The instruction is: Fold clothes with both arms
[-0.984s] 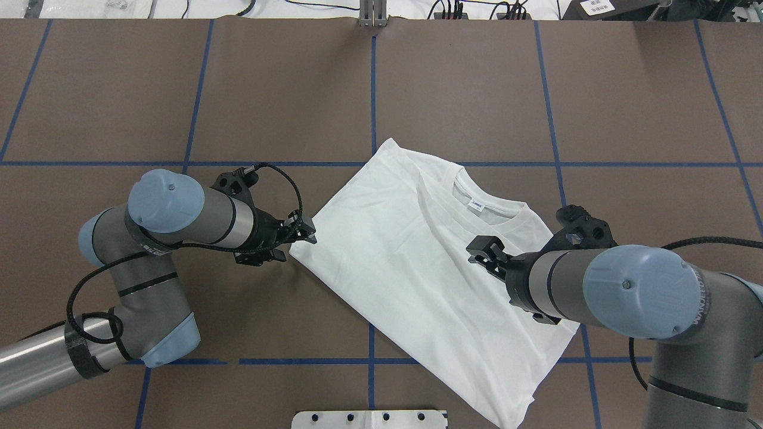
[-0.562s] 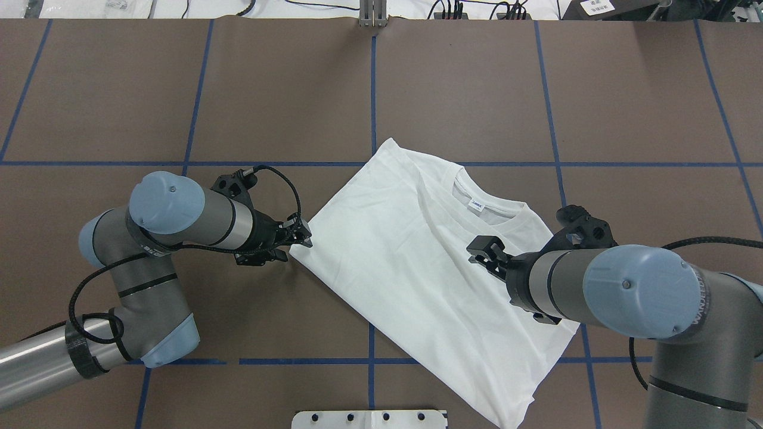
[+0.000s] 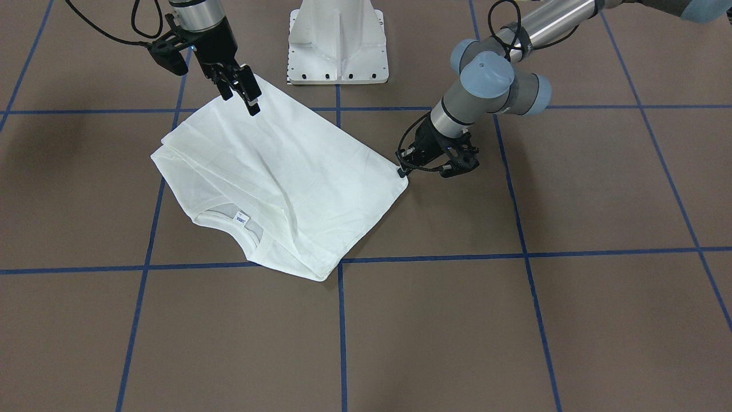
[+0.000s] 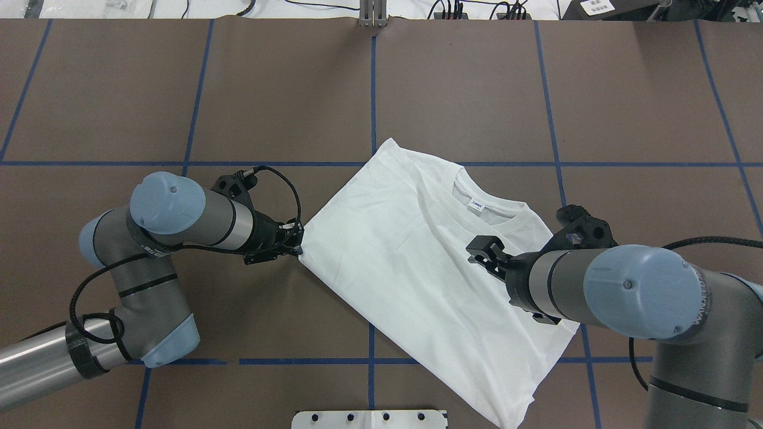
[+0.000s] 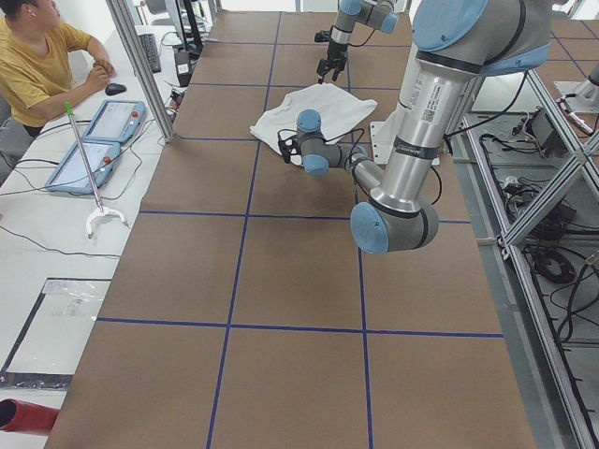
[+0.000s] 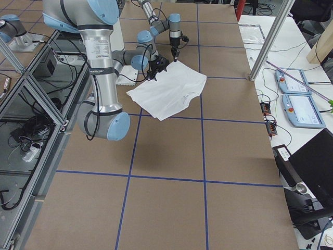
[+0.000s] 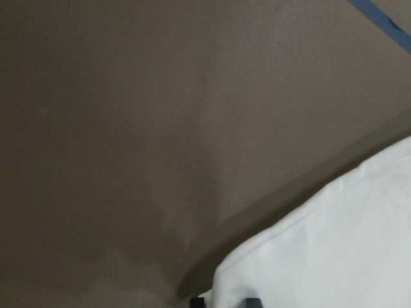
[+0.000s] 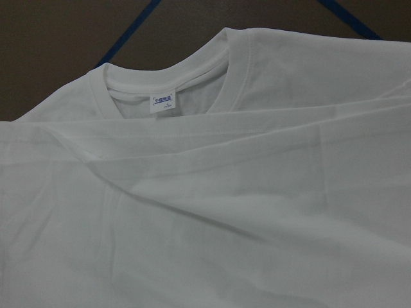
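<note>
The white T-shirt (image 4: 417,256) lies folded and diagonal on the brown table, neck and label (image 4: 477,205) facing up. My left gripper (image 4: 296,245) is low at the shirt's left corner (image 3: 402,170), its fingers drawn together on the corner's edge. The left wrist view shows only that corner (image 7: 347,256) over bare table. My right gripper (image 4: 481,249) hovers open above the shirt's right side, below the neck, holding nothing (image 3: 243,94). The right wrist view looks down on the collar and the folds (image 8: 225,192). Printed text shows on the neck label.
The white mounting pedestal (image 3: 337,40) stands at the robot's edge of the table, close to the shirt's near corner. Blue tape lines (image 4: 374,89) grid the brown surface. A person (image 5: 37,56) sits at a side table with tablets (image 5: 94,140) across from the robot, toward its right.
The left gripper's fingers have come together at the shirt's left corner, and the corner has shifted slightly right. The right arm has not moved.
</note>
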Motion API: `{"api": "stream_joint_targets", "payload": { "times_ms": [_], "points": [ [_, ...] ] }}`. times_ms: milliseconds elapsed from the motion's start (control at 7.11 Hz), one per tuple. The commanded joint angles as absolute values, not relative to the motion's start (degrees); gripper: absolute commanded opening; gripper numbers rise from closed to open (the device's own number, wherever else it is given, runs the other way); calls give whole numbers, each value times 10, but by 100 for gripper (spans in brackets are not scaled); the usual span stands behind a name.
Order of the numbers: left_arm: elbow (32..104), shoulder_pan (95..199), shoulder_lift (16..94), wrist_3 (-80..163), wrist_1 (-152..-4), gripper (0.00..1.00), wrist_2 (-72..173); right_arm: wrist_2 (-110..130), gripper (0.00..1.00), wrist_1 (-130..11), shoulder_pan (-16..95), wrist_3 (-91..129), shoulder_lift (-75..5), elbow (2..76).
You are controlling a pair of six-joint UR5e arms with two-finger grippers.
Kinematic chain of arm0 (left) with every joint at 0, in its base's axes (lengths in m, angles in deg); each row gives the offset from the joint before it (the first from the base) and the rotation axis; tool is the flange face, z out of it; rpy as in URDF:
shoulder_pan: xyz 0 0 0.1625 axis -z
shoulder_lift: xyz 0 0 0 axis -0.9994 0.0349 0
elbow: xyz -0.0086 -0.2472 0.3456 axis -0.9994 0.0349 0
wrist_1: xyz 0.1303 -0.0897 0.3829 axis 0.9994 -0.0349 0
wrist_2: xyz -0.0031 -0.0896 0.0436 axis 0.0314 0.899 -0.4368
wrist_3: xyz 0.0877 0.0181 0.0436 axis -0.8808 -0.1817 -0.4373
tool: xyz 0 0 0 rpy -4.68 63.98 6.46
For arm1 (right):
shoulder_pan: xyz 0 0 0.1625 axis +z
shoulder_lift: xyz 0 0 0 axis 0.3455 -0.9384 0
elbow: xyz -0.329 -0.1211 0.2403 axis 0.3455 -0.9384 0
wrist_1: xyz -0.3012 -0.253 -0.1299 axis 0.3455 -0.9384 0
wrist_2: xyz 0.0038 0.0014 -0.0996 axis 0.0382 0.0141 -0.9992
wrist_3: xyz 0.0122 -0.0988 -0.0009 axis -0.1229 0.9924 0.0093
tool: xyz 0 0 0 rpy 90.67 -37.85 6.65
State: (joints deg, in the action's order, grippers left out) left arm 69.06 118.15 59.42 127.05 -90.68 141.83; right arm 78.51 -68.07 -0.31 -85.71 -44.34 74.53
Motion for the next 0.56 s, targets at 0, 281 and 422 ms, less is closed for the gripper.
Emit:
{"api": "stream_joint_targets", "payload": {
  "times_ms": [0,281,422],
  "points": [
    [679,1210,591,1230,-906,0,1418,785,100,-681,-4,-857,-442,745],
    [591,1281,650,1097,-914,0,1407,785,100,-681,-4,-857,-441,745],
    [494,1310,730,1092,-937,0,1407,784,100,-681,-4,-857,-433,743]
  ]
}}
